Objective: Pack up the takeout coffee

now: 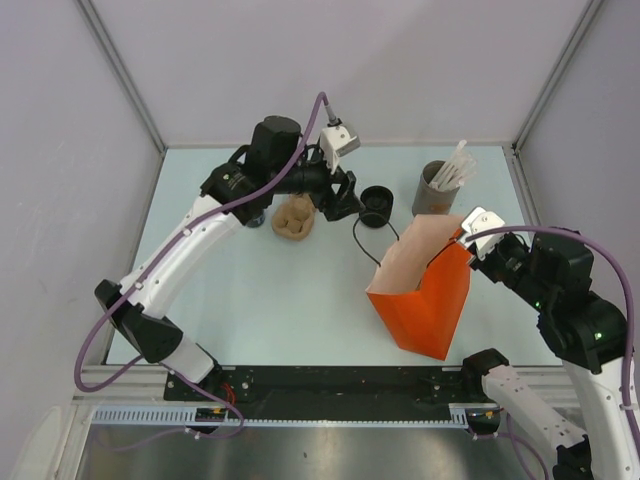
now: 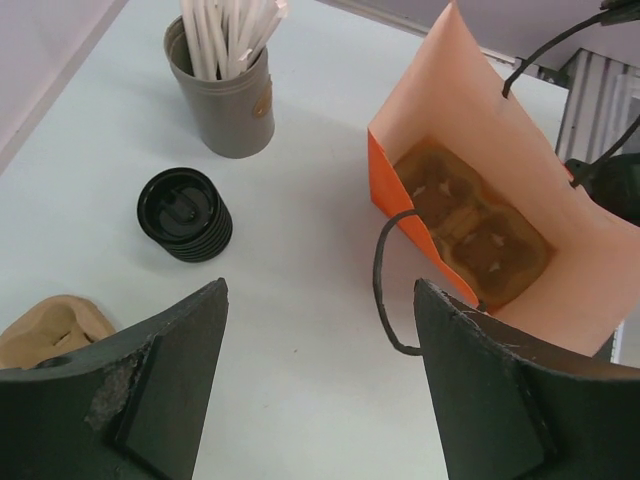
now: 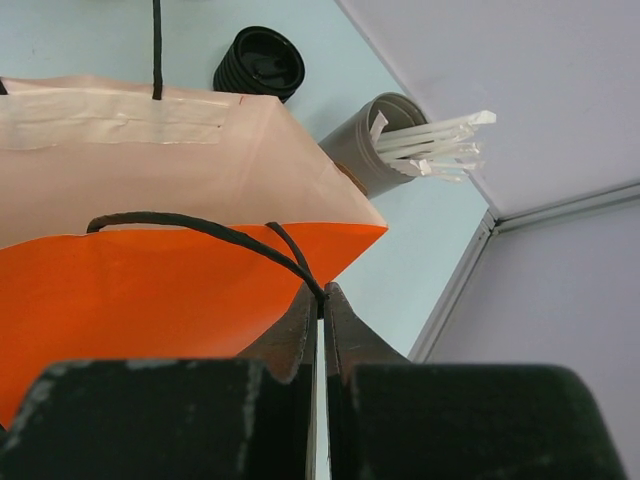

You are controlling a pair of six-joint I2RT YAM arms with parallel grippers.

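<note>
Hovering over the pale surface (image 1: pixel 280 300), the left fingers (image 1: pixel 345 203) stand spread wide with the bag's loose cord handle between their tips. In the left wrist view bare surface and the loose black cord handle show through the gap, and they touch nothing.

A stack of black lids stands on the surface, just beside the tips of the left fingers but apart from them. It is outside the orange paper bag (image 2: pixel 520 160) and not touching it. A tan pulp lump (image 2: pixel 48 325) lies to one side of the stack. A grey-brown cylinder (image 2: pixel 228 100) of white sticks (image 2: pixel 225 35) stands to the other side, near but apart.

On the other arm the right fingers (image 3: pixel 310 315) are pressed together with no gap visible. They pinch a black cord handle (image 3: pixel 200 228) of the bag right at their tips. The cord runs from the bag's rim up to the pinch. The bag stands upright and its mouth gapes.

Count:
- Stacks of black lids: one.
- Bags: one.
- Cord handles: two. One is in the right fingers. The loose handle (image 2: pixel 385 290) curls over the rim on the side facing the left fingers.
- Cylinders of sticks: one. The sticks are too bunched to count.
- Brown pulp carrier (image 2: pixel 475 230): one, lying flat in the bottom of the bag. It has round wells, but how many I cannot tell.
- Tan pulp lumps on the surface: one.
</note>
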